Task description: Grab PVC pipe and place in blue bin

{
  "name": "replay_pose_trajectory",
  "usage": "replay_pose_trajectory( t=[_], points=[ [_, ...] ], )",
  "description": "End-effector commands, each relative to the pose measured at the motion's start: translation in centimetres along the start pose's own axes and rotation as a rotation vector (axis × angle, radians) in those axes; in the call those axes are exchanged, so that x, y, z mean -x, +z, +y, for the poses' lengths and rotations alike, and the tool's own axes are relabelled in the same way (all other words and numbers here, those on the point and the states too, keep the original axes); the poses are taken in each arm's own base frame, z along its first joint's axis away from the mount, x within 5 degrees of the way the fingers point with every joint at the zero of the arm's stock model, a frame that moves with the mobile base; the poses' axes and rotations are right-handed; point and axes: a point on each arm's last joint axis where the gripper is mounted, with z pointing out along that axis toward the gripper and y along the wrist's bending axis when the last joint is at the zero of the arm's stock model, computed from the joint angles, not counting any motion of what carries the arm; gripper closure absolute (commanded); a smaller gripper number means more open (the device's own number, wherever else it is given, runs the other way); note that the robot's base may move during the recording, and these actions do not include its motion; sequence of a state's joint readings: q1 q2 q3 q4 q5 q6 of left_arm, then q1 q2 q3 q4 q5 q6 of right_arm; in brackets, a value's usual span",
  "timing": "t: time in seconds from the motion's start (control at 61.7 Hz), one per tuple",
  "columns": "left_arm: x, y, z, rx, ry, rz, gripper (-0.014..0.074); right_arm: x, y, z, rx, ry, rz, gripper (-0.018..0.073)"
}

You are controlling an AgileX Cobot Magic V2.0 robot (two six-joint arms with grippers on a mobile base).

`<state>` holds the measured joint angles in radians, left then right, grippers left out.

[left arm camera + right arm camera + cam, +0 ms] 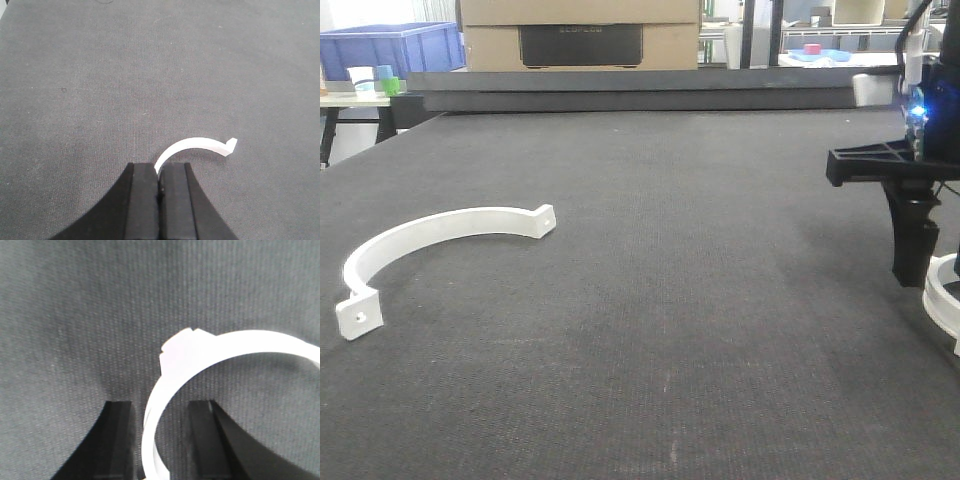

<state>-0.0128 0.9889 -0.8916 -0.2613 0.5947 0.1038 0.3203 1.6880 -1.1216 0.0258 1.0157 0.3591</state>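
Note:
A white curved PVC pipe piece point(440, 228) with drilled end tabs lies flat on the dark mat at the left. The left wrist view shows the same arc point(197, 145) beyond my left gripper point(159, 167), which is shut with nothing in it; the near end of the arc is hidden behind the fingertips. That gripper is out of the front view. At the right edge, my right gripper point(915, 270) hangs open over a second white PVC pipe piece point(942, 295). Its band point(172, 385) runs between the open fingers point(119, 412) without touching them. The blue bin point(390, 45) stands far back left.
The dark mat point(700, 300) covers the whole table. Cardboard boxes point(580, 35) stand behind its far edge. A small side table with cups point(370, 80) is at the back left, in front of the blue bin. Shelving with blue items is at the back right.

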Motion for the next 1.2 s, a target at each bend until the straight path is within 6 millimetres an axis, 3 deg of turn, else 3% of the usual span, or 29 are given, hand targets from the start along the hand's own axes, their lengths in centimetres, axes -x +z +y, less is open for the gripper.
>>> replay_pose_trajectory(
  t=[0.0,0.292,0.356,0.502,0.632,0.762,0.988,1.183],
  points=[
    [0.1,0.0,0.0,-0.001,-0.003,-0.009,0.0707,0.1,0.6,0.1,-0.005,0.007,0.016,0.0398],
    [0.1,0.0,0.0,-0.001,-0.003,-0.009,0.0707,0.3,1.5,0.3,0.001,0.018,0.044,0.0413],
    [0.1,0.0,0.0,-0.001,-0.003,-0.009,0.0707,0.3,1.5,0.3,0.001,0.018,0.044,0.0473],
    [0.1,0.0,0.0,0.003,0.003,-0.015,0.0707,0.3,1.5,0.3,0.002,0.011,0.043,0.0724],
    [-0.1,0.1,0.0,-0.001,-0.004,0.012,0.0707,0.1,1.1,0.3,0.002,-0.060,0.048,0.0727],
    [0.1,0.8,-0.2,-0.019,-0.005,0.155,0.0707,-0.3,0.0,0.6,0.009,-0.111,0.017,0.0727],
    [1.9,3.8,-0.3,-0.033,-0.008,0.333,0.0707,-1.2,-2.5,1.3,0.007,-0.175,-0.069,0.0727],
    [2.3,8.5,-0.6,-0.001,0.028,0.531,0.0707,-1.6,-3.6,1.2,0.017,-0.175,-0.097,0.0727]
  ],
)
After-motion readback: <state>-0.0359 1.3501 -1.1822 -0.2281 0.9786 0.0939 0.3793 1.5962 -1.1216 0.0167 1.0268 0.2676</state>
